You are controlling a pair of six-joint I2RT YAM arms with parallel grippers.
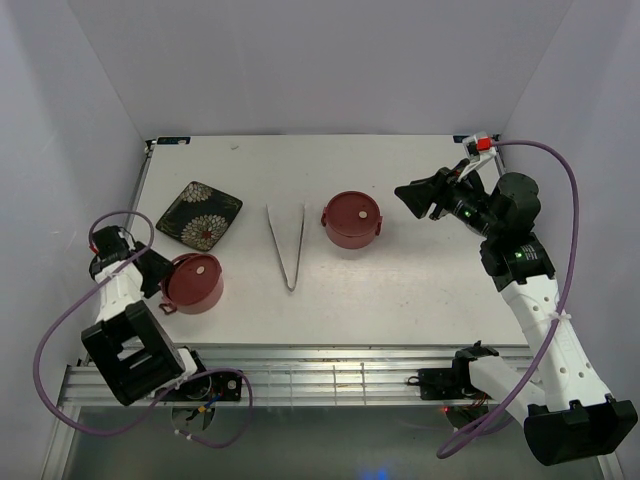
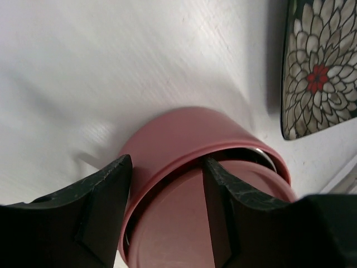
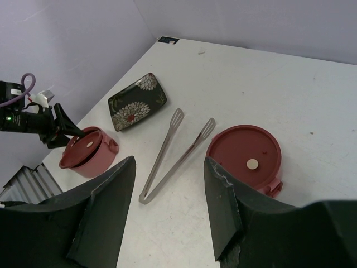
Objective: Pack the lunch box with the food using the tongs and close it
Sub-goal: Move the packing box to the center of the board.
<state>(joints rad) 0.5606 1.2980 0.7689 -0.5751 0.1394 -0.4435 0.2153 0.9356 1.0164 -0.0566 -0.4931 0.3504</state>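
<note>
The lunch box stands as two separate dusty-red tiers, each with a dark-red lid. My left gripper (image 1: 163, 285) is open at the left tier (image 1: 193, 283). In the left wrist view the left gripper (image 2: 166, 161) straddles the rim of that tier (image 2: 184, 134): one finger (image 2: 106, 192) is outside the wall, the other (image 2: 223, 195) over the tilted lid (image 2: 167, 223). The right tier (image 1: 352, 220) sits mid-table. The silver tongs (image 1: 288, 245) lie between the tiers, V tip toward me. My right gripper (image 1: 415, 195) hovers open and empty, right of the right tier. No food shows.
A dark square floral plate (image 1: 199, 213) lies behind the left tier, close to the table's left edge. White walls enclose the table on three sides. In the right wrist view the tongs (image 3: 175, 153) lie between the plate (image 3: 136, 100) and the right tier (image 3: 245, 159).
</note>
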